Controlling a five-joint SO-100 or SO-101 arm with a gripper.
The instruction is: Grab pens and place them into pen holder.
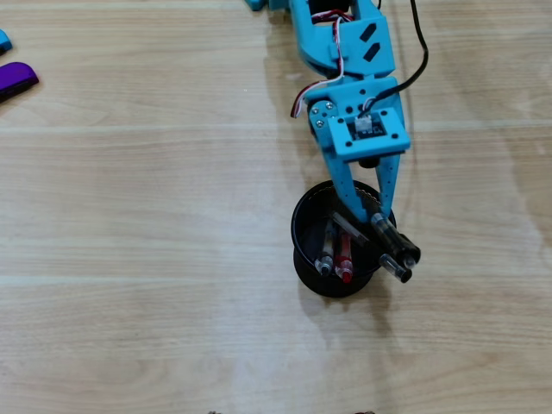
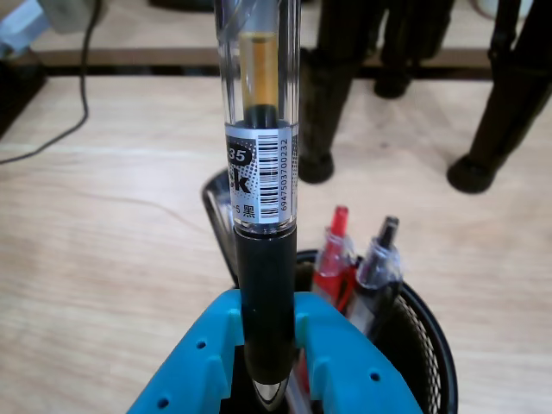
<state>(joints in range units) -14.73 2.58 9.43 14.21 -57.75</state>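
My blue gripper [image 1: 373, 216] hangs over the right rim of the round black mesh pen holder [image 1: 297, 231] and is shut on a pen [image 1: 395, 250]. This pen is clear-barrelled with a black grip and an amber band, and it sticks out past the rim to the lower right. In the wrist view the same pen [image 2: 263, 172] stands upright between the blue jaws of the gripper [image 2: 267, 345], clamped at its black grip. A red pen [image 1: 345, 261] and a grey pen [image 1: 325, 256] lean inside the holder. The wrist view shows the red pen [image 2: 335, 259] and the grey pen [image 2: 379, 259] within the holder's rim [image 2: 438, 345].
A purple chunky object [image 1: 15, 79] lies at the far left edge of the wooden table, with a small blue piece [image 1: 3, 39] above it. The arm's black cable [image 1: 420, 43] runs off at the top. Black stand legs [image 2: 332, 103] rise at the table's far side.
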